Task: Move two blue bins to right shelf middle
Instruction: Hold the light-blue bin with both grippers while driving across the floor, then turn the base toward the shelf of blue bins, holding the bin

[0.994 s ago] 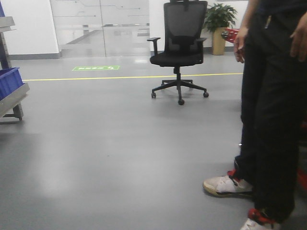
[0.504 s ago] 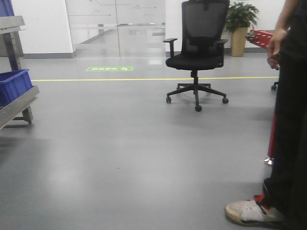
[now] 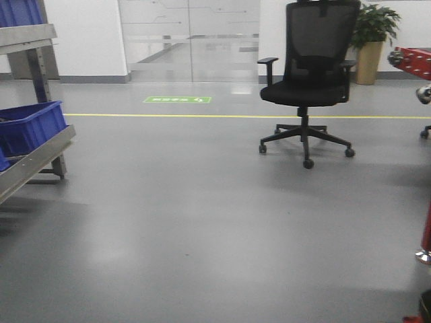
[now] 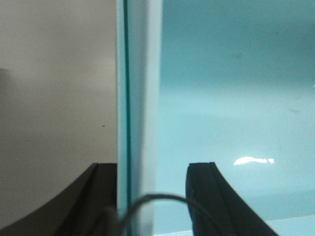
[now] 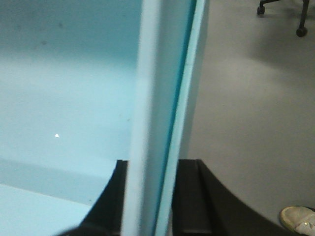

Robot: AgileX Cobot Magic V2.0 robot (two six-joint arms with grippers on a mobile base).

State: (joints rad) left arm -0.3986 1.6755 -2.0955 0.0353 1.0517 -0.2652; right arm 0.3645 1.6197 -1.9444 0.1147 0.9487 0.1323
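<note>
Clamping the bin (image 5: pixel 59 88) wall, your right gripper (image 5: pixel 150 169) holds it; your left gripper (image 4: pixel 150 169) straddles a wall too, grasp impossible to tell.

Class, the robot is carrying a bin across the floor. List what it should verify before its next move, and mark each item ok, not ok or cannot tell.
1. Hold by right gripper on held bin wall: ok, fingers against both faces.
2. Hold by left gripper: cannot tell; it straddles the wall, inner contact unclear.
3. Path over the floor ahead: ok; office chair stands off to the right.
4. Clearance on the right: not ok, a person stands close by.
5. Target shelf identified: cannot tell; one shelf with blue bins shows at left.
</note>
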